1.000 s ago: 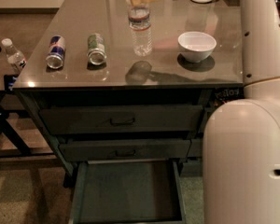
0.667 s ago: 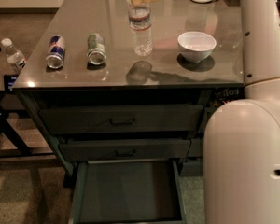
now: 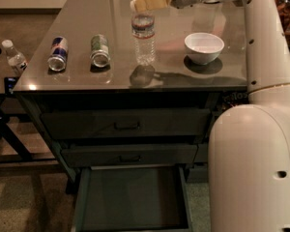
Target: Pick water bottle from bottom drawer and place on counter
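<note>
water bottle (image 3: 144, 41) upright on counter (image 3: 94, 13), between green can (image 3: 100, 50) and white bowl (image 3: 204, 47); gripper (image 3: 146, 3) right over its cap, closed; bottom drawer (image 3: 133, 197) pulled out below

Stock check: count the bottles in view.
2. The water bottle stands on the counter, just below the gripper; a second bottle sits beyond its left end. The closed drawers could hide more.
</note>
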`<state>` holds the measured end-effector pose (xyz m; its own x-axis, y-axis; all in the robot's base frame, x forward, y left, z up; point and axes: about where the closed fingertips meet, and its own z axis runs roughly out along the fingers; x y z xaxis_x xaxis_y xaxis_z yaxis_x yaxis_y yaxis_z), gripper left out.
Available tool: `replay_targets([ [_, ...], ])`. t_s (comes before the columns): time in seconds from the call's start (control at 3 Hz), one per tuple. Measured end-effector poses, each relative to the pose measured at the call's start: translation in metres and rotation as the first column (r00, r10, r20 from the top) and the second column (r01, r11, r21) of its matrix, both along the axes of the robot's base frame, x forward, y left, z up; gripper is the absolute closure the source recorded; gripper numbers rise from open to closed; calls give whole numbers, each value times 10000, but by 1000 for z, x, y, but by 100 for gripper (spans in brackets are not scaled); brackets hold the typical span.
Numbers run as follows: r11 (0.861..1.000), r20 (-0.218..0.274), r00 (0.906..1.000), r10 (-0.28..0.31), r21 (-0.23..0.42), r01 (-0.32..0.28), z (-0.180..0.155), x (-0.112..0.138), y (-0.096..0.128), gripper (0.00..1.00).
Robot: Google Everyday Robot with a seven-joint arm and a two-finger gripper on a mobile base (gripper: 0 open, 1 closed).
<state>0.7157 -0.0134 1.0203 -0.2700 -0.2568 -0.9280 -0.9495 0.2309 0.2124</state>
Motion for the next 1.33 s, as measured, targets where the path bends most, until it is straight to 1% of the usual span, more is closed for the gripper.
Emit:
replay_targets([
  [0.67,9998,-263,9996,127,145,-123,-12,3,-3,100],
  [1.33,9992,-742,9972,-56,403,86,-33,11,-15,100],
])
